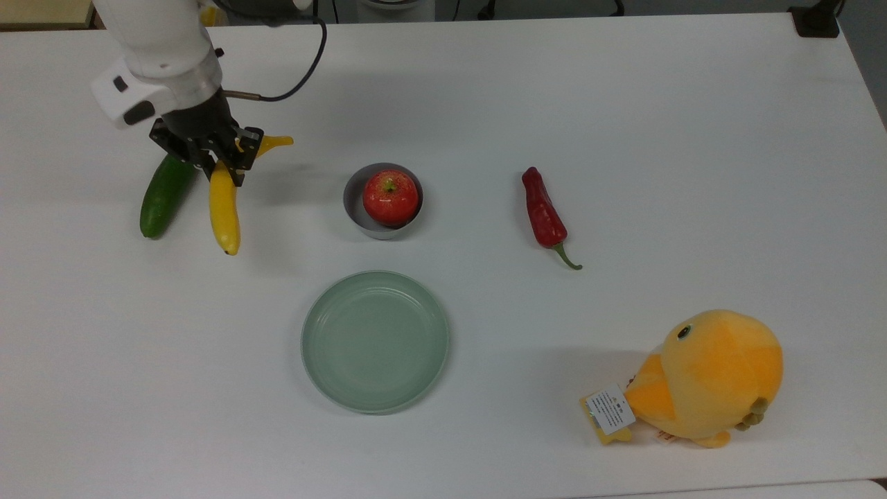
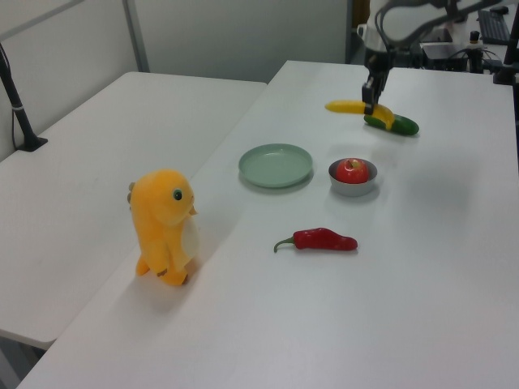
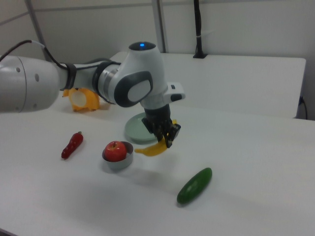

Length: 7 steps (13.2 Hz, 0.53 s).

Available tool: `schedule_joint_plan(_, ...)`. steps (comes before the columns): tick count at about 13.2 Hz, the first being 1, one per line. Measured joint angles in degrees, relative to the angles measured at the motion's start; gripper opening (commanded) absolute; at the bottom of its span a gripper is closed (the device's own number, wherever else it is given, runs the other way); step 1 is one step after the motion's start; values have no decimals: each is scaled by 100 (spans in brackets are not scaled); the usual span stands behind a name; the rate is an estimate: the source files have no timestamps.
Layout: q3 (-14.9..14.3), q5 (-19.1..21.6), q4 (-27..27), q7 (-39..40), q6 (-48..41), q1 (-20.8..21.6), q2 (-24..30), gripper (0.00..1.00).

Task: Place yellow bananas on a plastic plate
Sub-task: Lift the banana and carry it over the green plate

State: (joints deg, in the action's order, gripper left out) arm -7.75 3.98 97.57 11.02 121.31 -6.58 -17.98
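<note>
My gripper (image 1: 225,165) is shut on the yellow banana (image 1: 224,211) near its middle, at the top view's upper left. The right view shows the banana (image 3: 149,150) hanging clear of the table under the gripper (image 3: 166,138). In the left view the banana (image 2: 347,106) sticks out sideways from the gripper (image 2: 370,105), above the cucumber. The pale green plastic plate (image 1: 375,341) lies bare on the table, well away toward the top view's lower right of the gripper. It is the same plate (image 2: 276,164) in the left view, and the arm partly hides the plate (image 3: 133,131) in the right view.
A dark green cucumber (image 1: 164,196) lies just to the top view's left of the banana. A small grey bowl (image 1: 355,208) with a red apple (image 1: 390,197) stands to the top view's right of the banana. A red chilli pepper (image 1: 544,213) and a yellow plush toy (image 1: 707,375) lie on the top view's right.
</note>
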Motion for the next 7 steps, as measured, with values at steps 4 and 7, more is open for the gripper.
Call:
schedule_joint_plan(4,20,72,-431,-1381,-188,171,1,2)
schedule_joint_plan(7,37,72,-546,-3081,-188,718,-60,2)
